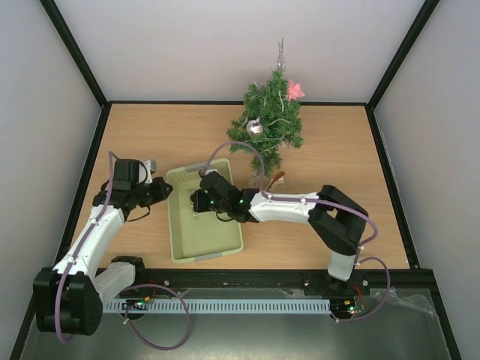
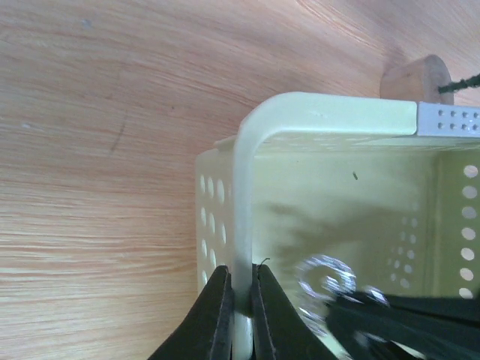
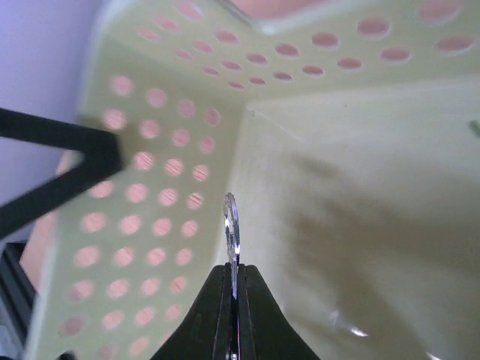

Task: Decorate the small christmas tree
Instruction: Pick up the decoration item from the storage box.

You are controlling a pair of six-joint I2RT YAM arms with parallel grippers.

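Basket (image 1: pixel 210 236): pale green, perforated, on the bench (image 1: pixel 150 135), nearest the arm bases.
Right jaws: inside the basket, pressed together on a thin silver ornament (image 3: pixel 232 221) seen edge-on.
Left jaws: clamped on the basket's left rim.
Small christmas tree (image 1: pixel 271 120): upright beside the basket's far right corner — pink and silver decorations on it.

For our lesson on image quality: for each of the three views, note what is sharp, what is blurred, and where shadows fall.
Top external: evenly lit and sharp, the small christmas tree crisp. Left wrist: the basket rim is sharp, the silver ornament inside it smeared. Right wrist: the basket's perforated wall is soft, its holes glow pink, and a shadow darkens its floor.
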